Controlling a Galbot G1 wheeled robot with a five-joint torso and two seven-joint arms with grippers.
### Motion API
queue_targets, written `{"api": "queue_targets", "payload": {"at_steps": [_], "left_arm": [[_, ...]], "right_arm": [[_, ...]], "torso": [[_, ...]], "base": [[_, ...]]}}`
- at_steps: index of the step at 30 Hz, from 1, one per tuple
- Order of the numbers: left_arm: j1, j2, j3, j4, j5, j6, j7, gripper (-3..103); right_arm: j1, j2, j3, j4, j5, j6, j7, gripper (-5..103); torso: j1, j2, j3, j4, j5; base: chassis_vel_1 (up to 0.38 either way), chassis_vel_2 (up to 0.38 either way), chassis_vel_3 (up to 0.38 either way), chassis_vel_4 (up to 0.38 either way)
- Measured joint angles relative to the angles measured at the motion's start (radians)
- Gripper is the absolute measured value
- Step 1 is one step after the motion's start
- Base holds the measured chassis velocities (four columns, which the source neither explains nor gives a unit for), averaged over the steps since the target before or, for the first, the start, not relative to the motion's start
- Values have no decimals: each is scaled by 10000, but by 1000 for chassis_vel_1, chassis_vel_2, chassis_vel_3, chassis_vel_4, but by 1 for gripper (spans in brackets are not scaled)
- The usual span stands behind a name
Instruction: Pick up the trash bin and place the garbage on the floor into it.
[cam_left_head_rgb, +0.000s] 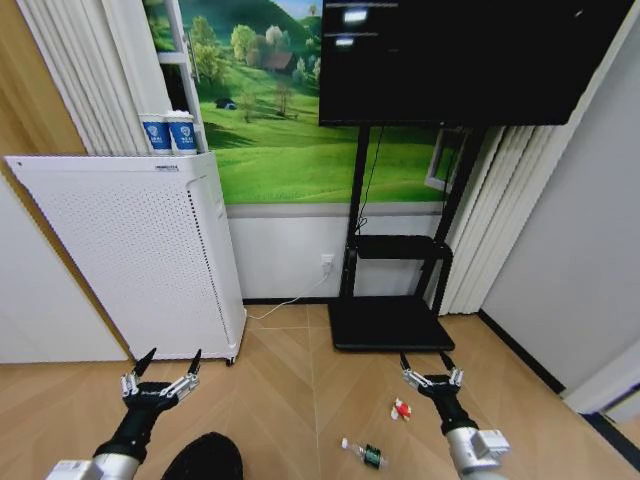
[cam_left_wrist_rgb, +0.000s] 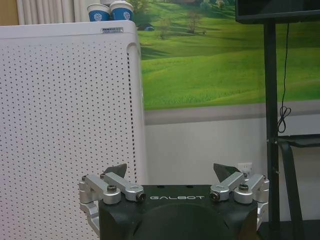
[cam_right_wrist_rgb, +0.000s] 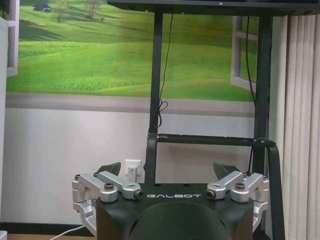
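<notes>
So I'm parked on the herringbone floor (cam_left_head_rgb: 300, 390) facing the big white air purifier (cam_left_head_rgb: 130, 250) at about 10 o'clock and the TV stand (cam_left_head_rgb: 390, 320) at 1 o'clock. The trash bin (cam_left_head_rgb: 205, 458) is the dark round thing low at 7 o'clock, just beside my left gripper (cam_left_head_rgb: 160, 375), which hovers spread wide and empty. My right gripper (cam_left_head_rgb: 428, 370) is out at 4 o'clock, also wide open with nothing in it. Garbage: the bottle (cam_left_head_rgb: 365, 453) sits near 5 o'clock, with the red-and-white wrapper (cam_left_head_rgb: 401, 410) a bit past it, beside my right arm. Feels like the very start, nothing grabbed yet. Next I'd need to drop the left arm onto the bin's rim.
</notes>
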Motion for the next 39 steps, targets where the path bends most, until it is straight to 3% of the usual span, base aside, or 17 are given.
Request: {"api": "queue_targets", "payload": {"at_steps": [39], "left_arm": [[-52,-18,7,262,140,-136,46,98]], "right_arm": [[41,47,-3,-115,-72,53,-21,100]], "torso": [[-535,-1580,-1044,0,0]], "base": [[0,0,0,0]]}}
